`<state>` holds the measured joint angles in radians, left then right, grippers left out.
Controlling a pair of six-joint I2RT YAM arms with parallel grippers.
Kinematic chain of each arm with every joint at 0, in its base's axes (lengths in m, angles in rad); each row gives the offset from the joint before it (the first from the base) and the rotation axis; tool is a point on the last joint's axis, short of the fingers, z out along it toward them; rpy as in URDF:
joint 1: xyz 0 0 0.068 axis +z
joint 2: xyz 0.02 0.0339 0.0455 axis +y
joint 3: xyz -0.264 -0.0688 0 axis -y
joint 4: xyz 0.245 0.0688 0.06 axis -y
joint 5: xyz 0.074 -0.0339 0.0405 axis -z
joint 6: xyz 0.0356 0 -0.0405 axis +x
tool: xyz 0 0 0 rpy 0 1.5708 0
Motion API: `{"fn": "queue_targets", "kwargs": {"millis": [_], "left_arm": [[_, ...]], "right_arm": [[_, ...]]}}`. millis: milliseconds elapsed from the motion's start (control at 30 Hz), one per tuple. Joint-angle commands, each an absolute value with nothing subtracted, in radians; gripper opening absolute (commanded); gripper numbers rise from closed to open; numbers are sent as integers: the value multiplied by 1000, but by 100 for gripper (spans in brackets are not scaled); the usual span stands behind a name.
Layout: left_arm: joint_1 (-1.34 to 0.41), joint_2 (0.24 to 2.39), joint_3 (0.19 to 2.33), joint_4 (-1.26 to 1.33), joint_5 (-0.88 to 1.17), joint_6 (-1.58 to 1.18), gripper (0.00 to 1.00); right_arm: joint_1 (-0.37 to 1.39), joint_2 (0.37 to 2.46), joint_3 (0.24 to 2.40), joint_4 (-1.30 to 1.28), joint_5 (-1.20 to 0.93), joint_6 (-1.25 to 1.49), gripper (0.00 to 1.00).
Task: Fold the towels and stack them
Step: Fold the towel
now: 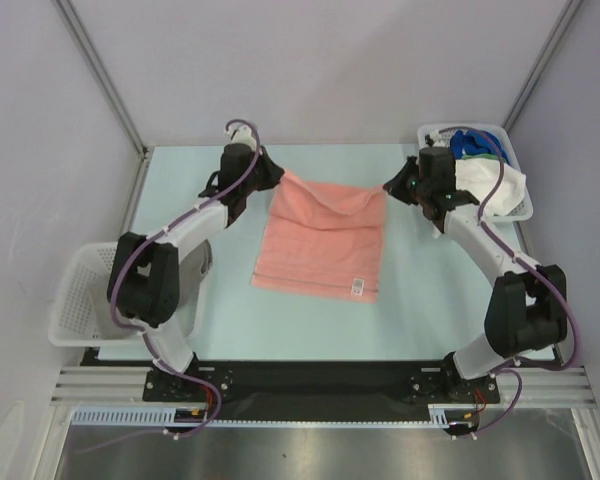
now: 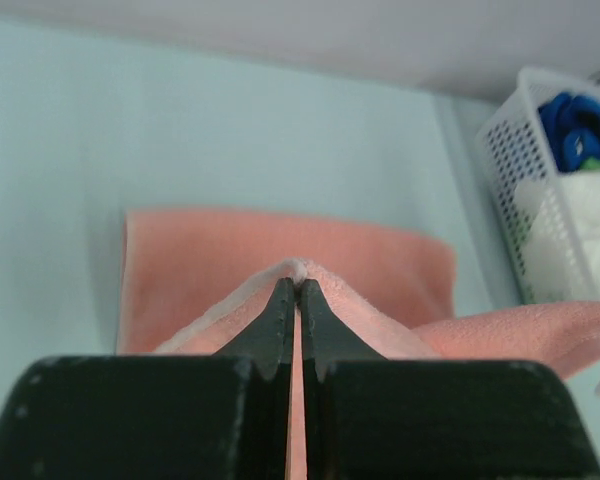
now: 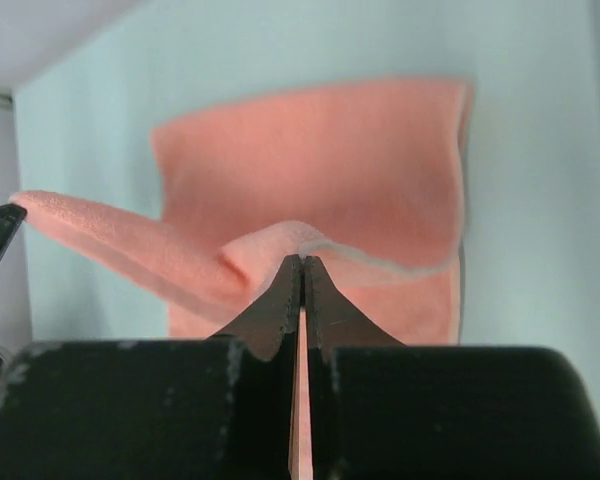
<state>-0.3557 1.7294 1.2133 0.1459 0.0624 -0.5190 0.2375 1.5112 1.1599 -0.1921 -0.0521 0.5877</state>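
Towel: a pink towel (image 1: 320,245) lies spread mid-table (image 1: 430,300). Its far edge is lifted and sags between the two arms, and a small tag (image 1: 358,287) sits on the near hem.
Left pincer: the left gripper (image 2: 298,288) is clamped tight on the far-left corner, with cloth ridged over its tips.
Right pincer: the right gripper (image 3: 302,262) is clamped just as tight on the far-right corner, and a fold of pink drapes away beside it.
Handling: likely light, limp terry that slumps wherever unsupported. It is not fragile, and the pile should grip rather than slip. The corners look like the right hold; carrying both level should land the fold square.
Around: at far right, a far basket (image 1: 518,160) holds a blue towel (image 1: 472,140) and a white towel (image 1: 495,185) spilling over its rim. At near left stands a near basket (image 1: 75,300) with a grey towel (image 1: 198,262) at its edge, half hidden by the left arm; whether it lies inside the basket cannot be told.
In the way: the white overhang lies close to the right wrist and could snag as that arm swings.
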Motion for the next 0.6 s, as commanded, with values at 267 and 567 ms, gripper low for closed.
{"fn": "queue_targets", "kwargs": {"millis": [267, 567], "left_arm": [[-299, 2078, 1859, 192, 57, -423, 0], [-267, 2203, 2086, 265, 90, -402, 0]], "right_arm": [[114, 1882, 1722, -90, -178, 511, 0], [106, 1991, 1963, -77, -150, 463, 0]]}}
